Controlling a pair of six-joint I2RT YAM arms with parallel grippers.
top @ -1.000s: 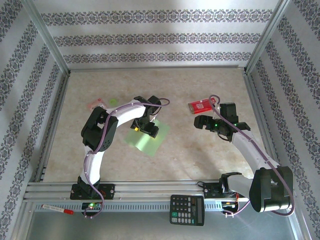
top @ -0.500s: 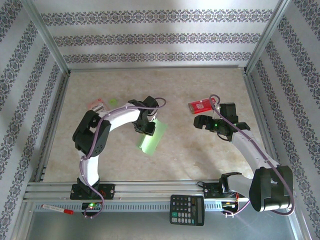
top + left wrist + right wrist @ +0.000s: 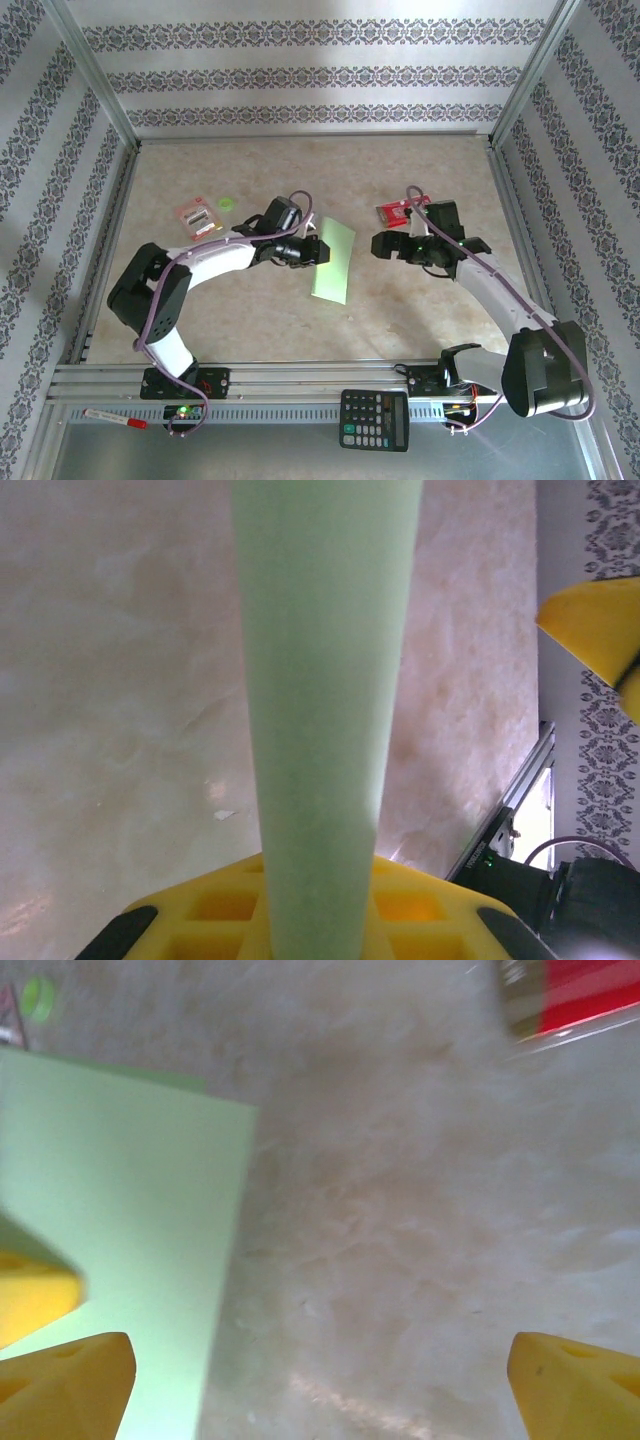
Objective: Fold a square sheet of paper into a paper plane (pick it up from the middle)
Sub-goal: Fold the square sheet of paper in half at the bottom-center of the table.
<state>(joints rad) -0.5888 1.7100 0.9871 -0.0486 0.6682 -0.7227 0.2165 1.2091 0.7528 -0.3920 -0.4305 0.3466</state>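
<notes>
Since the earlier frame, the left gripper [image 3: 312, 250] has clamped down and swung right with the square sheet of paper [image 3: 333, 262], which has gone from a flat square to a narrower strip. The right gripper [image 3: 384, 245] has slid left toward it.

Left jaws are closing tight on the paper. In the left wrist view we are seeing the sheet [image 3: 318, 730] rising straight out from between the yellow pads, bowed into a rounded fold rather than a sharp crease. Right jaws are standing wide open and holding nothing. In the right wrist view its two yellow tips are sitting at the lower corners, with bare table [image 3: 400, 1210] between them and the paper [image 3: 130, 1240] at the left.

Moving outward, the paper is hanging mid-table between the two grippers. It looks lifted off the surface, though we cannot say for sure that its near end is clear. The red packet [image 3: 395, 211] is lying just beyond the right gripper, and the green disc [image 3: 226, 204] is sitting well off to the far left.

We are judging the step as the middle pickup just done, with the centre fold being set up and no crease pressed yet. The next move is probably calling for the right gripper to come in on the free right edge, line up the two halves and pinch. It will need to do this without tugging the thin sheet out of the left grip or nudging the packet.
</notes>
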